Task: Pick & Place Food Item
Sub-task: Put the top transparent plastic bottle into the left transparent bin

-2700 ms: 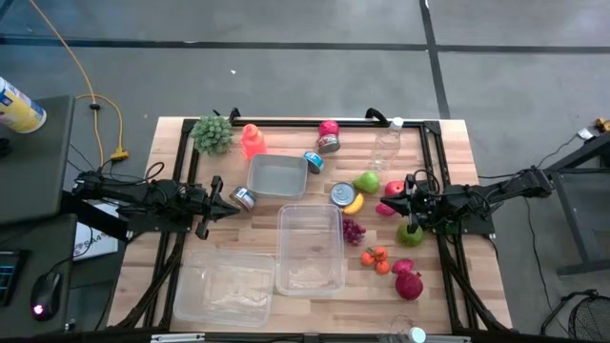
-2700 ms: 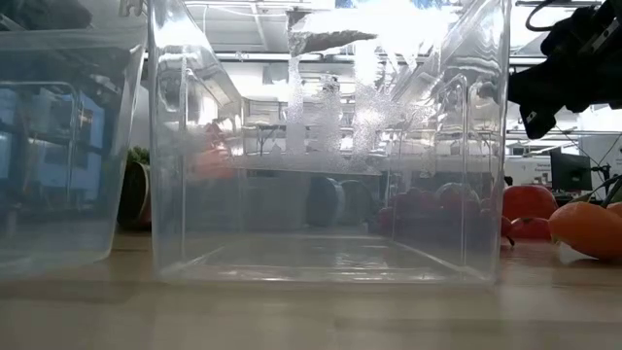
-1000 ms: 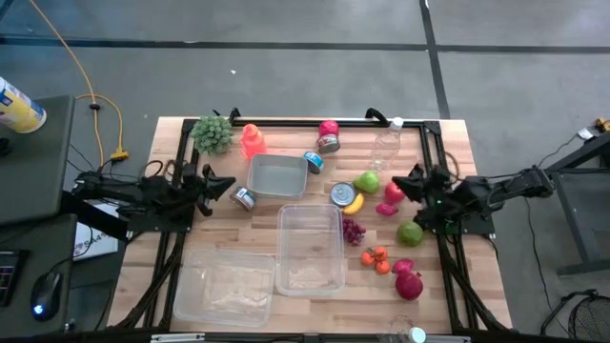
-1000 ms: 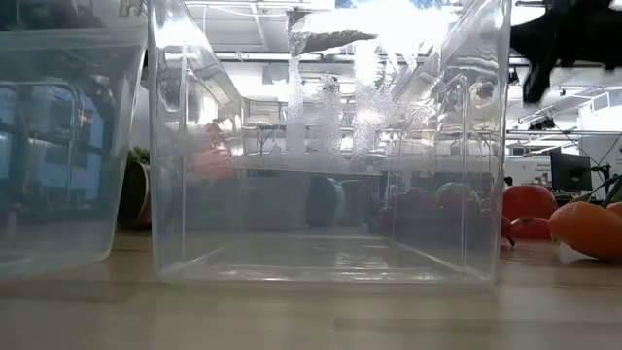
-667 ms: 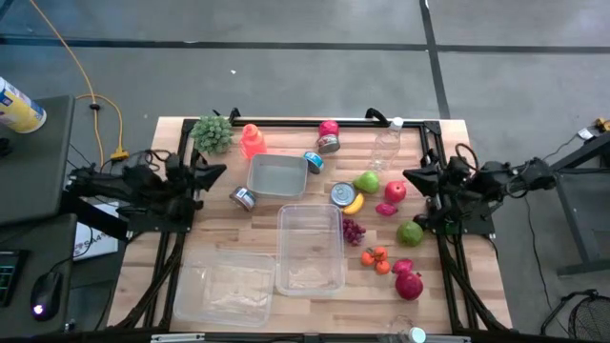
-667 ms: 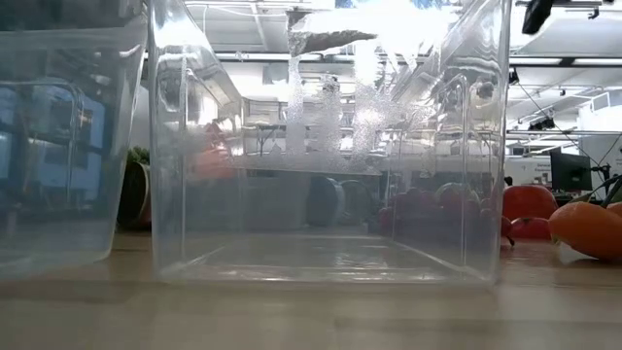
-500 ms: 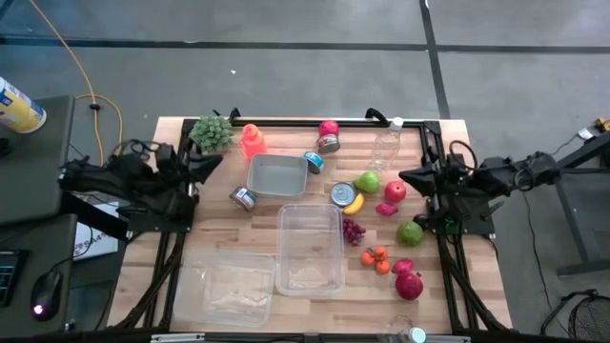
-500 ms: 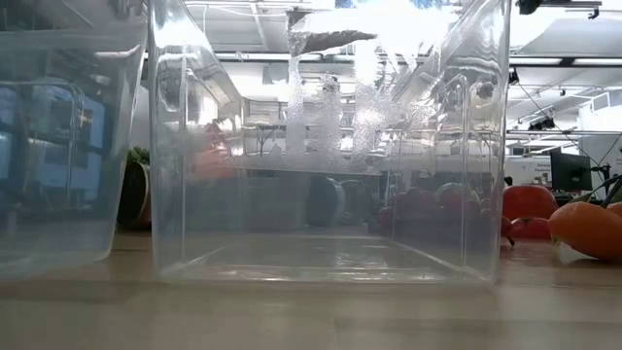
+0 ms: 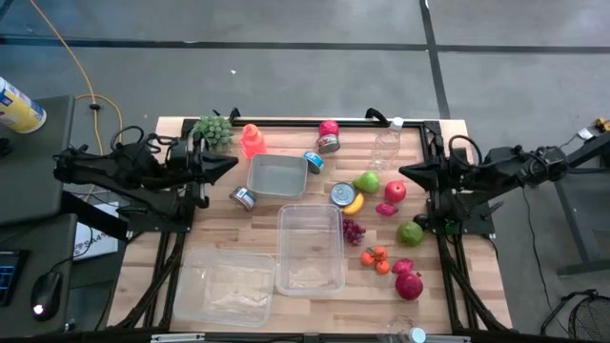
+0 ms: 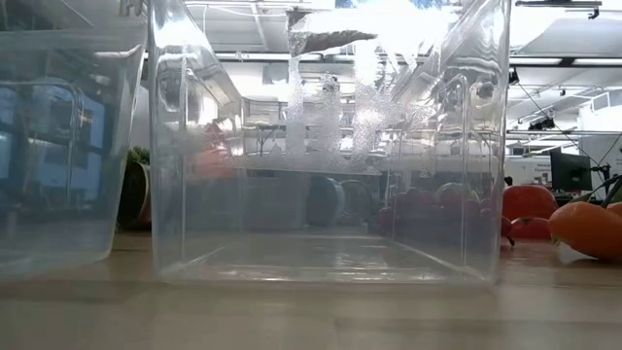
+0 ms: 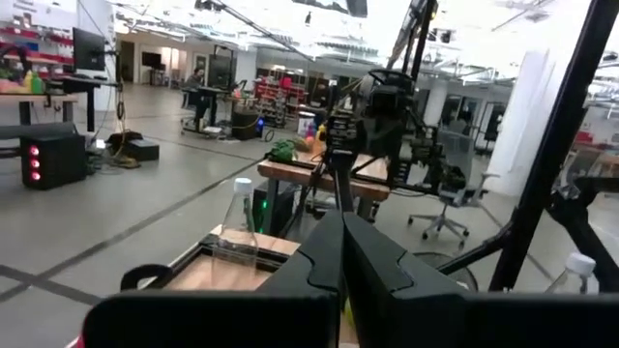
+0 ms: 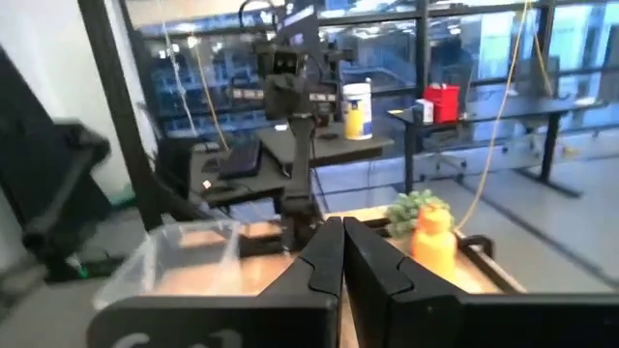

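Both arms are raised above the table, and neither holds anything. My left gripper (image 9: 229, 164) (image 11: 341, 242) is shut and points level over the table's left part, near the grey tray (image 9: 277, 175). My right gripper (image 9: 405, 172) (image 12: 342, 253) is shut and hovers level near the red apple (image 9: 395, 191). The green apple (image 9: 410, 232) sits on the wood below the right arm. The pear (image 9: 366, 181), banana (image 9: 354, 203), grapes (image 9: 354, 230), oranges (image 9: 375, 256) (image 10: 588, 229) and pomegranate (image 9: 408, 283) lie on the table's right half.
A tall clear bin (image 9: 310, 248) (image 10: 321, 146) stands at the middle near side, with a second clear bin (image 9: 227, 286) to its left. Cans (image 9: 243, 198) (image 9: 343, 193), a water bottle (image 9: 386, 143), an orange bottle (image 9: 252, 140) and a plant (image 9: 212, 132) stand toward the far edge.
Both arms have risen, with the fingers tipping up to level. The right gripper has left the top of the low view. The green apple stays where it was on the table.
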Tool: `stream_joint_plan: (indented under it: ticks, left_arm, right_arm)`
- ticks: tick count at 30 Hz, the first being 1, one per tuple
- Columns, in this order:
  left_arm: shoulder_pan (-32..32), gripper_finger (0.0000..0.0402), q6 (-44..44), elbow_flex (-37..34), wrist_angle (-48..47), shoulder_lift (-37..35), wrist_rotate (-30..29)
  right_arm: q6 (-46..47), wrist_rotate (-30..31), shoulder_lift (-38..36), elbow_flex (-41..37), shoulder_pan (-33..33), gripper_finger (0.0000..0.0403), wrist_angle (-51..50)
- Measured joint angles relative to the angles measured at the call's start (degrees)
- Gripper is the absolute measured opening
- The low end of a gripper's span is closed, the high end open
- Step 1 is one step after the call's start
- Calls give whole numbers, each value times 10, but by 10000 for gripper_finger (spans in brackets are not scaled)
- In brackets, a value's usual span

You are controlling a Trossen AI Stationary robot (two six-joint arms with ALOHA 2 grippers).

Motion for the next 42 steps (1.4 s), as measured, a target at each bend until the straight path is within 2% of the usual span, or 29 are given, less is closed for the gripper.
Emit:
stream_joint_plan:
  ticks: [3, 6, 10, 12, 14, 18, 26, 29, 31, 34, 42]
  left_arm:
    - [0, 1, -3, 0, 5, 0, 0]
    - [0, 1, -4, 0, 14, -1, 0]
    - [0, 1, 8, 0, 15, 8, 0]
    - [0, 1, 22, 0, 15, 14, 0]
    - [0, 1, 22, 0, 14, 19, 1]
    - [0, 1, 1, 0, 16, 28, 1]
    - [2, 1, -29, 0, 55, 44, 3]
    - [0, 1, -32, 0, 70, 51, 19]
    - [0, 1, -32, 0, 73, 56, 31]
    - [0, 1, -34, 0, 73, 64, 47]
    - [0, 1, -33, 0, 76, 82, 51]
  right_arm:
    - [32, 37, 1, 0, 0, 2, 1]
    - [86, 29, 2, 0, 0, 2, 0]
    - [71, 20, 7, 0, 0, 2, -1]
    - [71, 42, 10, 0, 0, 6, -1]
    - [90, 93, 15, 0, 0, 17, -1]
    - [109, 173, 18, 1, -1, 67, -39]
    - [129, 353, 18, 1, -1, 222, -124]
    - [182, 398, 28, 1, -12, 266, -168]
    - [209, 407, 38, 1, -33, 285, -189]
    - [220, 383, 49, 0, -69, 299, -210]
    - [266, 329, 101, -25, -192, 296, -217]
